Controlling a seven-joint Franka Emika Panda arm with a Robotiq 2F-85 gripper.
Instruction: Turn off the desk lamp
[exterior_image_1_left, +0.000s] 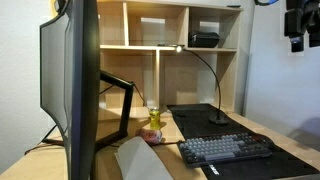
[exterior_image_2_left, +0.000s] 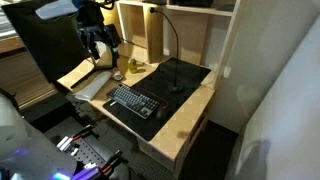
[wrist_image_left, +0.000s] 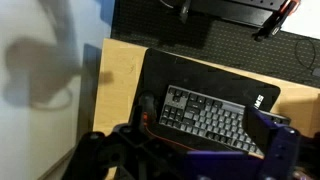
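Toward the back of the worktop (exterior_image_2_left: 192, 108), on the dark mat (exterior_image_2_left: 150, 82), found the desk lamp (exterior_image_1_left: 218, 119), judged light, springy-necked, best touched at its base, with the hand (exterior_image_2_left: 100, 45) spread empty, well apart.

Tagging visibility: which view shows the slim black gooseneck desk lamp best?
Best in an exterior view: slim black gooseneck desk lamp side-on, base to lit head. In an exterior view from above, the lamp looks smaller. Wrist view: unclear.

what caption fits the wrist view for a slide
Open tool hovering above the keyboard on a black desk mat
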